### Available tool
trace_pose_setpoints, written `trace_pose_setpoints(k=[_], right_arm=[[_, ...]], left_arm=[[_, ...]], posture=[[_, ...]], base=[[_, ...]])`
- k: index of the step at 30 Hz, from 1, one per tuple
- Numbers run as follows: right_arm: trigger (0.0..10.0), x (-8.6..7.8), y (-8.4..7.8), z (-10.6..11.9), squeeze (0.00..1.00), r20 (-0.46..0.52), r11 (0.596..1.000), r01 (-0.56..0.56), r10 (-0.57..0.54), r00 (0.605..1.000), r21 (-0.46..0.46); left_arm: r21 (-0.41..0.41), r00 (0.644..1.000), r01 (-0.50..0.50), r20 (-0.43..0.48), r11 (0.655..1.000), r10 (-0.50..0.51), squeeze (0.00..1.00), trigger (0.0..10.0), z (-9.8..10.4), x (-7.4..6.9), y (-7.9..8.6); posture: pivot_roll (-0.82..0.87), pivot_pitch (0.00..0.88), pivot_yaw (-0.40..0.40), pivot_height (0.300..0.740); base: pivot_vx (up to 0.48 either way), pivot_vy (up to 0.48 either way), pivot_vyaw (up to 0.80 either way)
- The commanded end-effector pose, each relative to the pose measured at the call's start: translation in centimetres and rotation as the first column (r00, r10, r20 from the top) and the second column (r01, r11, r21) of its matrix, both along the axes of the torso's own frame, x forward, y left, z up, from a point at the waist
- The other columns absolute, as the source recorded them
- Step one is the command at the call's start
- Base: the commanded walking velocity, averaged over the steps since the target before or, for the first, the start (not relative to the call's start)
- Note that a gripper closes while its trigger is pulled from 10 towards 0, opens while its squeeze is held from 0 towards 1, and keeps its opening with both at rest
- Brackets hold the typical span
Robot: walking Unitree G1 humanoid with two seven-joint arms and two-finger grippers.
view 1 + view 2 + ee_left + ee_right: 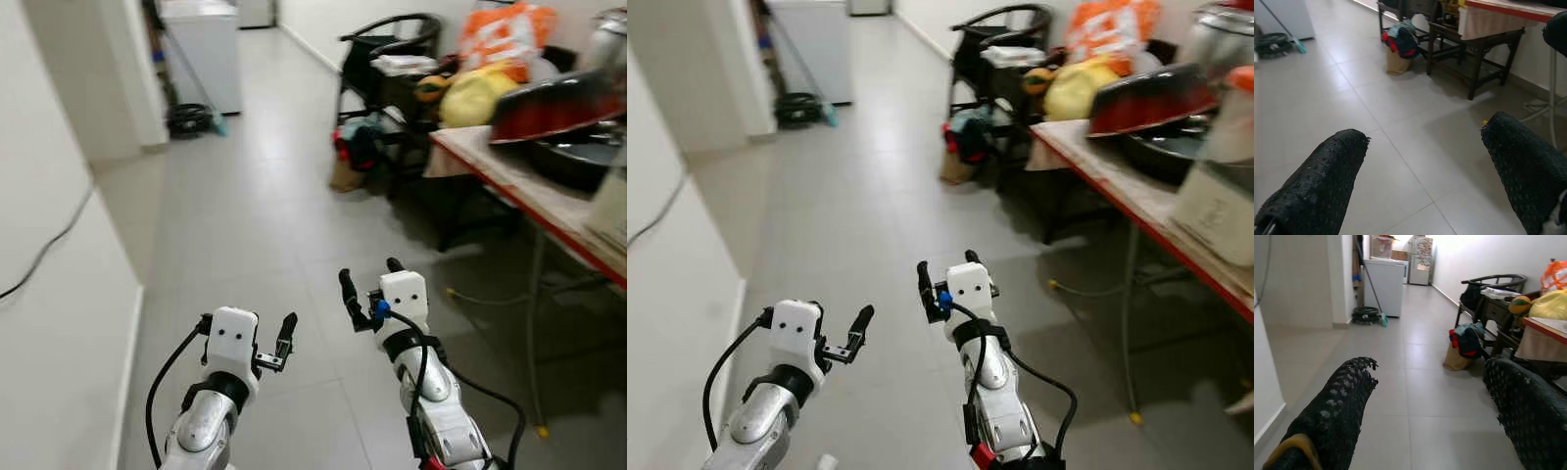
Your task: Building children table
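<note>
Grey floor tiles (265,225) are seen running down a corridor past a white wall (59,323). Both arms are held forward above the floor: the left gripper (245,338) and the right gripper (370,286) are each shown with fingers spread apart, nothing between them. A red-edged table (529,191) loaded with pans is seen at the right, with a dark wooden chair (387,59) beyond it. No children table parts can be made out.

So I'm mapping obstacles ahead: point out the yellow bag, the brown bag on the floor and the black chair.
yellow bag (475,98), left eye view, middle of its front.
brown bag (1457,360), right wrist view, its front face.
black chair (392,27), left eye view, curved top rail.
</note>
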State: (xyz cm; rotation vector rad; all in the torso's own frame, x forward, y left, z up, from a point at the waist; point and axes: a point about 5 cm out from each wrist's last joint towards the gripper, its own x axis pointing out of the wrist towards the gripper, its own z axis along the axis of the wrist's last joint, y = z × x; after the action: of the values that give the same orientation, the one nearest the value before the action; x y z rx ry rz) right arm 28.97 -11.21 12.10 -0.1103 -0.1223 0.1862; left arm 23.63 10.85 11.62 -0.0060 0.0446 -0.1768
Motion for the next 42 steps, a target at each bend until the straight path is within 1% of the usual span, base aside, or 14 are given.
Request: trace_pose_setpoints(k=[1,22,28,39,42], right_arm=[[10.0,0.06,0.11,-0.18,0.00,-0.016,1.000,-0.001,0.002,1.000,0.007],[10.0,0.08,0.13,-0.11,0.00,-0.014,1.000,-0.001,0.001,1.000,0.008],[10.0,-0.09,0.20,0.06,0.00,0.005,1.000,-0.005,0.005,1.000,0.010],[10.0,-0.14,0.24,-0.03,0.00,0.000,1.000,-0.008,0.008,1.000,0.010],[10.0,-0.18,0.17,-0.10,0.00,-0.009,1.000,-0.011,0.011,1.000,0.023]], left_arm=[[-0.010,1.000,-0.008,-0.022,1.000,0.008,0.00,10.0,-0.30,0.00,0.17],[-0.009,1.000,-0.009,-0.027,1.000,0.009,0.00,10.0,-0.38,0.09,0.25],[-0.007,1.000,-0.009,-0.028,1.000,0.009,0.00,10.0,-0.43,0.04,0.27],[-0.006,1.000,-0.006,-0.029,1.000,0.006,0.00,10.0,-0.47,-0.01,0.26],[-0.004,1.000,-0.008,-0.026,1.000,0.008,0.00,10.0,-0.44,-0.07,0.28]], posture=[[0.11,0.000,-0.034,0.740],[0.11,0.000,-0.033,0.740],[0.11,0.000,-0.030,0.740],[0.11,0.000,-0.030,0.740],[0.11,0.000,-0.031,0.740]], base=[[0.000,0.000,-0.80],[0.000,0.000,-0.80],[0.000,0.000,-0.13],[0.000,0.000,0.00],[0.000,0.000,0.00]])
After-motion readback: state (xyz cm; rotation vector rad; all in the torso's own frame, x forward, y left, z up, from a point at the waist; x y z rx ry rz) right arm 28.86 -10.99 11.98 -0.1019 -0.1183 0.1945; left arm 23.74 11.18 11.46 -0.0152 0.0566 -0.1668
